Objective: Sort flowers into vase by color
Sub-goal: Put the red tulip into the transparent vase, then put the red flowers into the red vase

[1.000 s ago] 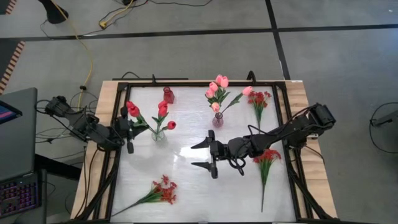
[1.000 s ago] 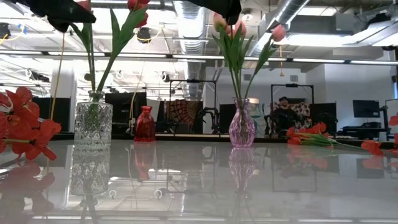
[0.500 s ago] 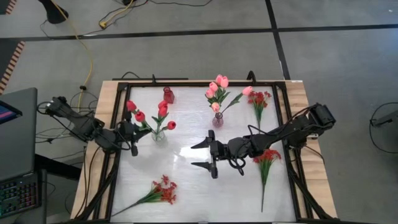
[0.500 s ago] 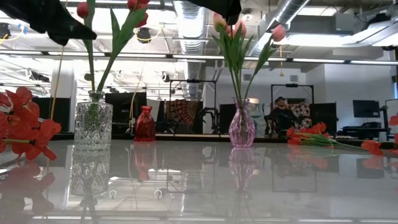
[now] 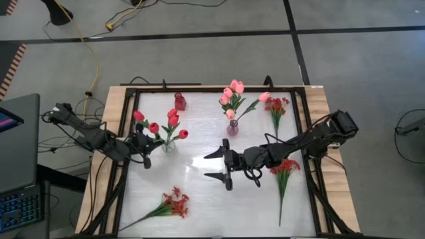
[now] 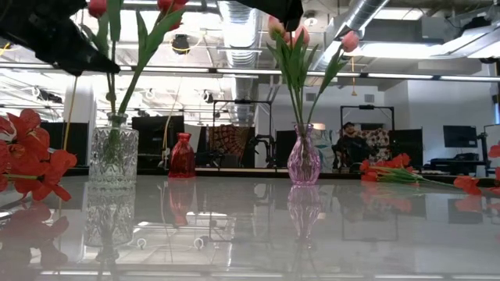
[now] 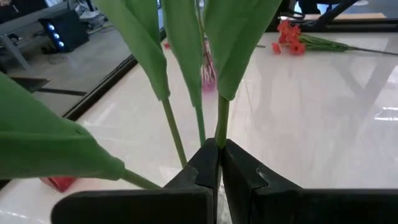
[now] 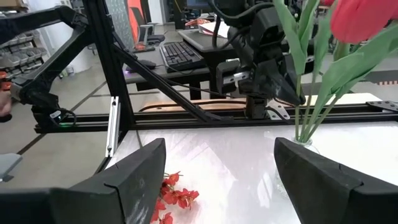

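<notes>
A clear glass vase [image 5: 169,144] [image 6: 113,156] stands on the table's left half with red tulips [image 5: 174,119] in it. My left gripper [image 5: 145,158] [image 7: 219,163] is beside its left side, shut on a red tulip [image 5: 153,127]. Pink tulips [image 5: 232,89] stand in a pink vase [image 5: 232,128] [image 6: 304,156]. My right gripper [image 5: 214,166] [image 8: 217,180] hovers open over the table's middle, its fingers pointing left. Three red sprays lie flat: one near the left front [image 5: 174,202], one at the right [image 5: 285,167], one at the far right [image 5: 277,106]. My left gripper pinches the red tulip's green stem [image 7: 220,127] between its two fingers, below the leaves. The fingers come from the table's left, slanting down, and lie across the stem. The stem stands nearly upright, and its lower part [image 6: 110,97] runs down into the clear vase's mouth.
A small empty red vase [image 5: 179,101] [image 6: 182,156] stands near the far edge. A black frame [image 5: 126,119] borders the table. A person sits in the room behind [image 6: 357,140]. Bare tabletop lies between the vases and the near edge.
My left gripper has moved a little toward the table's right and near edges and down, closer to the clear vase, still shut on the stem. The held tulip has sunk lower with it. My right arm has kept still.
</notes>
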